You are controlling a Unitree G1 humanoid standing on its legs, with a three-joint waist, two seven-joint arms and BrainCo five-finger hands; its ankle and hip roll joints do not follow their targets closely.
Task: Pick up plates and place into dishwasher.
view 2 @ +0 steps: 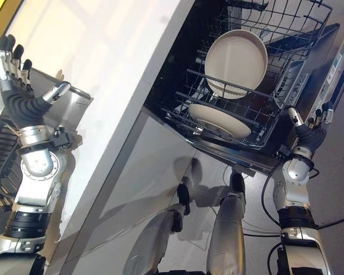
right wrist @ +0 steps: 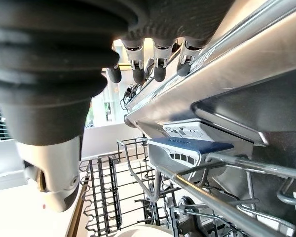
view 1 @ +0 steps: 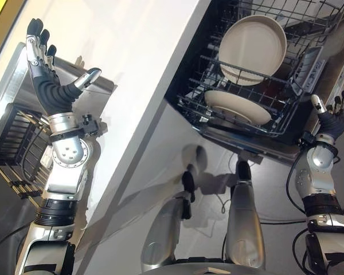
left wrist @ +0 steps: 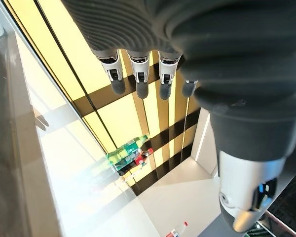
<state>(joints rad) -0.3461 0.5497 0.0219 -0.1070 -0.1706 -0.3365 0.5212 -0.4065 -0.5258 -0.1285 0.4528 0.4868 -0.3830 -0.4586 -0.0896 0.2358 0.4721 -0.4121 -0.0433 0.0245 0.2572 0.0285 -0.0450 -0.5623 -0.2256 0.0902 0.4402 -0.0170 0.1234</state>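
Left eye view has two cream plates in the dishwasher's pulled-out wire rack [view 1: 301, 123]: a plate lying flatter at the back and a plate standing steeper in front. Both hands are empty. The left hand [view 1: 43, 69] is raised over the white counter [view 1: 132, 46], fingers spread; the right hand [view 1: 332, 117] is raised and open beside the rack. Looks like we're between plates, so next up is reaching the right hand to the front plate in the dishwasher rack.

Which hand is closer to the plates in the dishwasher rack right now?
The right hand. It is raised, open, beside the rack's outer edge, close to the plates. The left hand is open, raised above the counter, on the far side from the dishwasher rack.
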